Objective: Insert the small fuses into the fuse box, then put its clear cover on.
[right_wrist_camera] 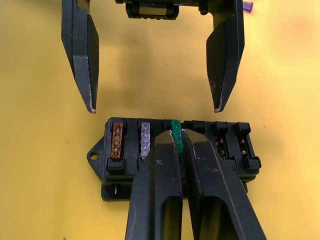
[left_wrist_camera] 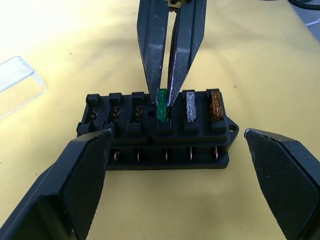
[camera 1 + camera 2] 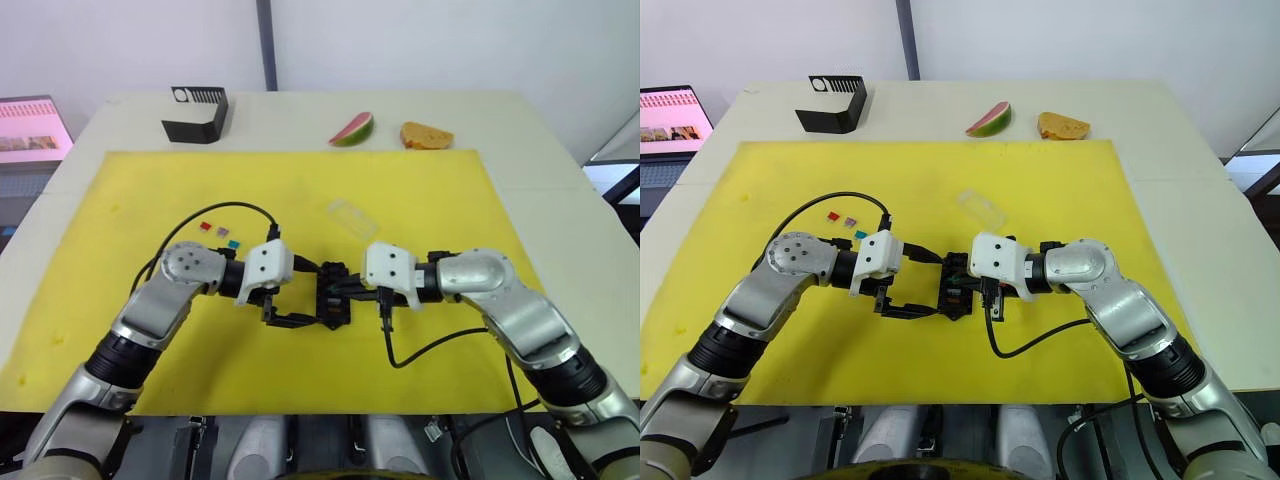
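The black fuse box (image 2: 150, 131) lies mid-mat, with an amber fuse (image 2: 215, 104) and a grey fuse (image 2: 191, 106) seated in one row. My right gripper (image 1: 177, 135) is shut on a green fuse (image 1: 175, 136), holding it upright at the slot beside the grey one. From the other side, my left gripper (image 3: 312, 295) stands open, a finger off each end of the box. Red (image 3: 205, 227), purple (image 3: 221, 232) and teal (image 3: 233, 243) fuses lie loose on the mat, beyond my left arm. The clear cover (image 3: 350, 217) rests just behind the box.
The yellow mat (image 3: 420, 190) covers most of the white table. At the far edge stand a larger black box with a white vent (image 3: 196, 113), a watermelon slice (image 3: 352, 130) and a piece of bread (image 3: 425, 135). A lit screen (image 3: 30, 130) sits off the table's left.
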Robot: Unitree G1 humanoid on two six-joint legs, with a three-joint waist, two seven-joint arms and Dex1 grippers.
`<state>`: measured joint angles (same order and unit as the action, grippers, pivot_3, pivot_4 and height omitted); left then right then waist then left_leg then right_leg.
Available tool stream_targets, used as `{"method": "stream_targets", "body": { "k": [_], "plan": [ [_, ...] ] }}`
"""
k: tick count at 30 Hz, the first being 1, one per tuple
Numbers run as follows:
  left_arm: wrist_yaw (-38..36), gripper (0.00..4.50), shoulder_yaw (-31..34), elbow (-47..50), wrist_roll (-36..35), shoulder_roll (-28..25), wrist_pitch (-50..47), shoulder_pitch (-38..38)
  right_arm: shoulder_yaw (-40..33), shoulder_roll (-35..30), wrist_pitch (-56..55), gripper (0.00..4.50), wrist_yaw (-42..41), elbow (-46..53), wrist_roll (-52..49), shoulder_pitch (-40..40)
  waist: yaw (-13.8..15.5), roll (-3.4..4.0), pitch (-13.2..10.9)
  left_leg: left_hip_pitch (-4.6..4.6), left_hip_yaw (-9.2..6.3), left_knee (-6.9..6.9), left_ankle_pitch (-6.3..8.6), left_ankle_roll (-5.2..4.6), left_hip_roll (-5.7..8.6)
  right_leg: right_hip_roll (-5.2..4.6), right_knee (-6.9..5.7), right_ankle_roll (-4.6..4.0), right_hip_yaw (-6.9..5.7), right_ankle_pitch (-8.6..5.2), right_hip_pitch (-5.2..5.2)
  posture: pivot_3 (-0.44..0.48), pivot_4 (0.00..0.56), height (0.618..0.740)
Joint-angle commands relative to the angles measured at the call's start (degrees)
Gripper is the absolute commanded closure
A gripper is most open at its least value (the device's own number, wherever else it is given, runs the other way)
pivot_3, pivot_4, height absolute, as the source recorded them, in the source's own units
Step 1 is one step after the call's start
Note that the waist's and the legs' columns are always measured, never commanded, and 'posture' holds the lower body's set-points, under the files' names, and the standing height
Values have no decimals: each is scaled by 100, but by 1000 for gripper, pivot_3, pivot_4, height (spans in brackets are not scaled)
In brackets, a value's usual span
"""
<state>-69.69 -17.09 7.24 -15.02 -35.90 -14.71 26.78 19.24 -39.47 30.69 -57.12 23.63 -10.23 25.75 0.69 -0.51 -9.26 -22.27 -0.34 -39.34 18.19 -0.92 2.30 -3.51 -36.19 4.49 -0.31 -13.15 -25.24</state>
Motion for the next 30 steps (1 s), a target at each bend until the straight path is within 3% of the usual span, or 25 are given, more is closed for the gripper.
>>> {"method": "stream_targets", "body": {
  "k": [1, 9, 13, 22, 25, 30],
  "plan": [
    [4, 47, 96, 85, -13, 18, 57, 99, -47, -43, -105, 4500, 37, 188, 52, -67, 1, 0, 0, 0, 0, 0, 0, 0, 0, 0, 0, 0, 0, 0, 0, 0, 150, 740],
    [1, 47, 98, 55, 3, 31, 85, 96, -197, 19, 0, 4500, 52, 293, -161, -124, -1, 0, 0, 0, 0, 0, 0, 0, 0, 0, 0, 0, 0, 0, 0, 0, 150, 740],
    [2, 0, 111, 54, 13, 8, 105, 54, -464, 18, 148, 2976, 23, 419, -463, -37, 0, 0, 0, 0, 0, 0, 0, 0, 0, 0, 0, 0, 0, 0, 0, 0, 150, 740],
    [-50, 0, 111, 98, -6, -30, 134, -29, -794, 153, 401, 2976, 128, 317, -992, -120, 0, 0, 0, 0, 0, 0, 1, -1, 0, -1, 0, 0, 0, 0, 0, 0, 150, 740],
    [-58, 0, 110, 85, -3, -27, 143, -23, -756, 282, 403, 4350, 209, 246, -1055, -216, 0, 0, 0, 0, 0, 0, 0, -1, 0, -1, 0, 0, 0, 0, 0, 0, 150, 740],
    [-77, 0, 113, 42, 13, -33, 162, 5, -591, 372, 280, 4473, 305, 113, -926, -357, 1, 0, 0, -1, 0, 0, 0, -1, 0, -1, 0, 0, 0, 0, 0, 0, 150, 740]
  ]
}}
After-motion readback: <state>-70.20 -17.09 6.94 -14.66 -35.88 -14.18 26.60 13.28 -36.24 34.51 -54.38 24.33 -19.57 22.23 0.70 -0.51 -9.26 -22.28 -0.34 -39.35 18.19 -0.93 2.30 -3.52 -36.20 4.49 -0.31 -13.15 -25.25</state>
